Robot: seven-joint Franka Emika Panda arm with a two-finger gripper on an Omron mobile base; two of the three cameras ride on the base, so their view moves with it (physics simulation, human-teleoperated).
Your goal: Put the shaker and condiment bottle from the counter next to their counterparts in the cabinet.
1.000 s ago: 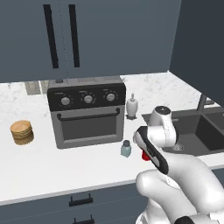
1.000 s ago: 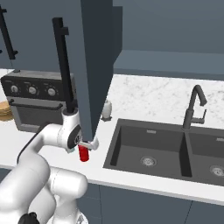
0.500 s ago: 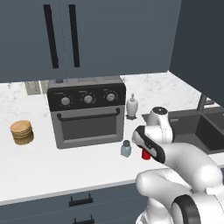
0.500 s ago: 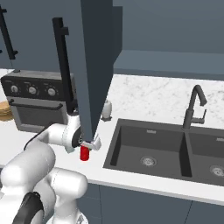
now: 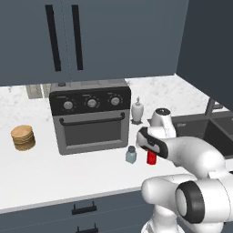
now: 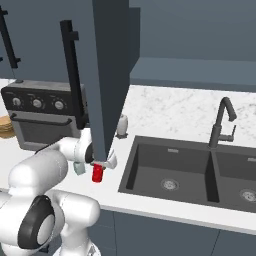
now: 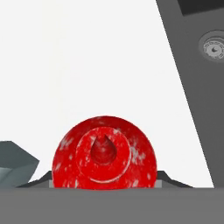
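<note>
On counter (image 5: 50,168): one shaker (image 5: 131,155); pincer holds condiment bottle (image 5: 151,157), just lifted off.

On the counter (image 5: 41,168), the toaster oven (image 5: 91,116) stands toward the back, with a stack of flat rounds (image 5: 23,137) to its left and a soap dispenser (image 5: 137,110) just to its right. The shaker (image 5: 131,155) stands before the oven's right corner, the condiment bottle (image 5: 151,157) held in the pincer close beside it on the right. The sink (image 6: 180,170) lies set into the counter further right, its faucet (image 6: 222,122) behind it.
</note>
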